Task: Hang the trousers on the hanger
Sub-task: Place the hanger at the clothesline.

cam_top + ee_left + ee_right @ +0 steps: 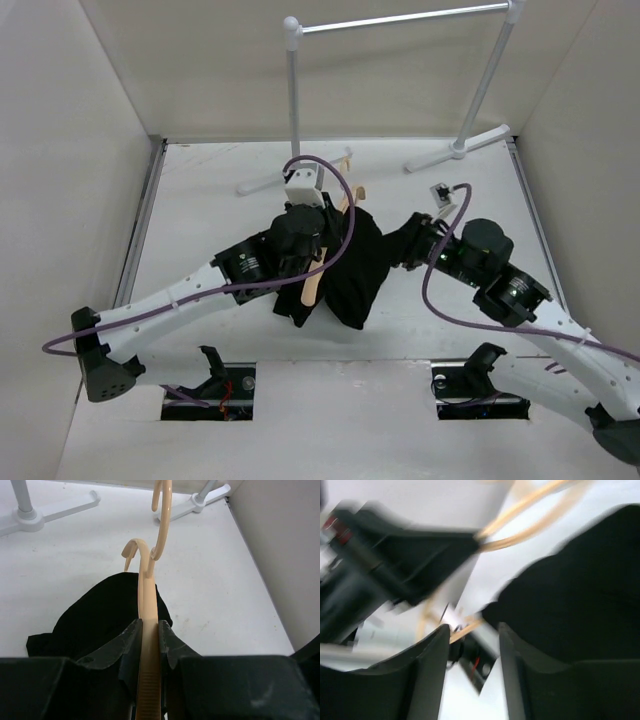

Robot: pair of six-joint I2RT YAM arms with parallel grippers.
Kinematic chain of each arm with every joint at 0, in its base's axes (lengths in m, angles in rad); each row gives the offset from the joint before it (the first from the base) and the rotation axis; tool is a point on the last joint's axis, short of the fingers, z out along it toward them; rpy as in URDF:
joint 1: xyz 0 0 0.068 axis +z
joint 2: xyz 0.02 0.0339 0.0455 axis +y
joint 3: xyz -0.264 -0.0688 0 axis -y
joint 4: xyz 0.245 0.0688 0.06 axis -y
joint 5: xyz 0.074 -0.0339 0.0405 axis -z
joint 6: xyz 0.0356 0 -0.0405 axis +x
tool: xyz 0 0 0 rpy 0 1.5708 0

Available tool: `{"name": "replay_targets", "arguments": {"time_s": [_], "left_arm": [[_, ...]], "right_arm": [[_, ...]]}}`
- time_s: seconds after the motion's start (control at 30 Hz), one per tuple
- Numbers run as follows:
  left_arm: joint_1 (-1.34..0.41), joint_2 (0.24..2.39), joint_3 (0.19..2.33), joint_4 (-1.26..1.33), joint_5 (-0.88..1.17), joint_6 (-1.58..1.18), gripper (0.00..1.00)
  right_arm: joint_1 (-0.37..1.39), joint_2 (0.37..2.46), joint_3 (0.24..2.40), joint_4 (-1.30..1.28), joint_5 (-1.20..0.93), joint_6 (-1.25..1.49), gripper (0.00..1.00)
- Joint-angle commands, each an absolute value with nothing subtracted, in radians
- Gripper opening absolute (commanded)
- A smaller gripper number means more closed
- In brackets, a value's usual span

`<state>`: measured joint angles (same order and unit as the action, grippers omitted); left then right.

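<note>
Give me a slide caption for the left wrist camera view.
Left gripper shut on the thin tan wooden hanger, black cloth trousers hanging on it.

A: Trousers [352, 262]?
B: Black, soft, hanging on the hanger above the tabletop [200, 200].
A: Hanger [149, 630]?
B: Thin, pale tan wood, tilted edge-on, hook at far end, touching the cloth.
</note>
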<state>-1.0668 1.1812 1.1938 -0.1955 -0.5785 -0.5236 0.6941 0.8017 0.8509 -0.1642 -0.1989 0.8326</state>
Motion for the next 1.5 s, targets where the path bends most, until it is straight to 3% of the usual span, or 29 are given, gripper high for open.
{"name": "replay_targets", "arguments": {"time_s": [0.0, 0.23, 0.63, 0.7, 0.83, 0.9, 1.07, 1.17, 1.23, 1.47], "left_arm": [[-1.081, 1.190, 1.232, -0.054, -0.604, -0.482, 0.00], [-1.091, 1.203, 1.220, -0.017, -0.601, -0.480, 0.00], [-1.110, 1.190, 1.180, 0.002, -0.606, -0.514, 0.00], [-1.110, 1.184, 1.170, 0.003, -0.607, -0.529, 0.00], [-1.111, 1.164, 1.147, 0.002, -0.618, -0.552, 0.01], [-1.105, 1.144, 1.135, 0.000, -0.629, -0.561, 0.09], [-1.073, 1.066, 1.118, -0.009, -0.617, -0.571, 0.45], [-1.062, 1.002, 1.105, -0.028, -0.611, -0.580, 0.61], [-1.053, 0.959, 1.097, -0.050, -0.612, -0.587, 0.66], [-0.970, 0.877, 1.069, -0.121, -0.585, -0.681, 0.66]], "right_arm": [[0.810, 0.882, 0.914, -0.010, -0.195, 0.856, 0.57], [0.932, 1.031, 0.956, 0.046, -0.193, 0.871, 0.60], [0.992, 1.140, 0.963, 0.132, -0.147, 0.854, 0.61], [1.010, 1.152, 0.953, 0.147, -0.111, 0.853, 0.53], [1.036, 1.131, 0.919, 0.189, -0.052, 0.847, 0.24], [1.038, 1.097, 0.905, 0.189, -0.040, 0.836, 0.18], [1.029, 1.009, 0.871, 0.163, -0.040, 0.782, 0.12], [0.987, 0.967, 0.864, 0.130, -0.048, 0.750, 0.09], [0.949, 0.947, 0.880, 0.107, -0.070, 0.729, 0.08], [0.845, 0.950, 0.942, 0.098, -0.140, 0.703, 0.04]]}}
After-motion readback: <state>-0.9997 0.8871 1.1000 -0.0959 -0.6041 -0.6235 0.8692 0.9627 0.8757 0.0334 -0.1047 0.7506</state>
